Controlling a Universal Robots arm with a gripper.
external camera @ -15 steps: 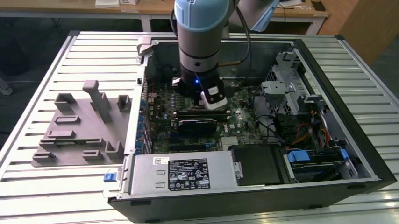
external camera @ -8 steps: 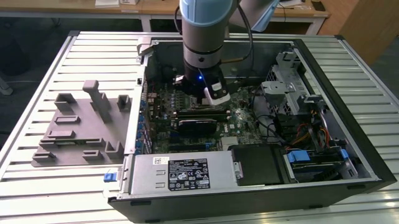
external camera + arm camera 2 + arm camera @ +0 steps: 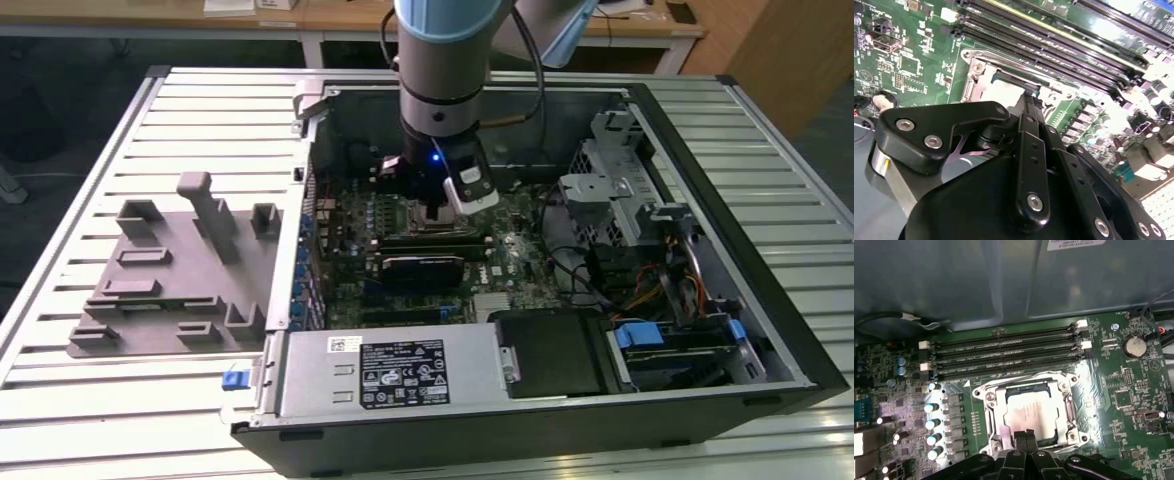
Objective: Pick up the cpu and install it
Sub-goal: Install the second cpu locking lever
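The cpu, a flat square chip with a pale silver top, lies flat inside the metal socket frame on the green motherboard. In the second wrist view the cpu shows just past the black finger linkage. My gripper hangs right over the chip's near edge, its two black fingertips pressed together with nothing between them. In the exterior view my gripper reaches straight down into the open computer case over the socket area.
Several black memory slots run beside the socket, and capacitors stand on its other side. The case wall surrounds the board. A grey plastic fixture tray lies on the slatted table at the exterior view's left. Power supply and drive cage sit inside.
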